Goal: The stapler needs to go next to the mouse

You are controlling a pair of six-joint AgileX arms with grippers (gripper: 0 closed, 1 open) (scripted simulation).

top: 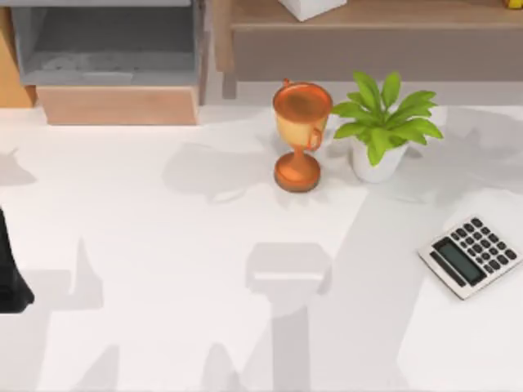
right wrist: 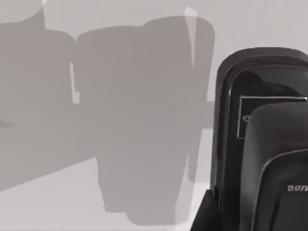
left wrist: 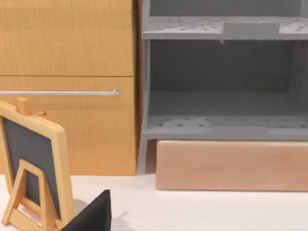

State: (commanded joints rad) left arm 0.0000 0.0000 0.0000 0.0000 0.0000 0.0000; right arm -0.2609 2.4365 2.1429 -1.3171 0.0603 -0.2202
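Observation:
A black stapler (right wrist: 262,144) with a rounded end and small white lettering lies close up in the right wrist view, on the white table. A dark part of my right gripper (right wrist: 204,214) juts in at the frame edge just beside it; I cannot tell if it touches the stapler. The mouse is out of view. In the left wrist view, a dark wedge of my left gripper (left wrist: 91,214) hangs low over the table near a small easel. A black shape (top: 12,265) sits at the top view's left edge.
An orange trophy (top: 301,135) and a potted plant (top: 382,126) stand at the back middle. A grey calculator (top: 471,255) lies at the right. A grey shelf (top: 114,45) over a wooden block (top: 118,104) is at the back left, beside a chalkboard easel (left wrist: 33,168) and wooden cabinet (left wrist: 67,86).

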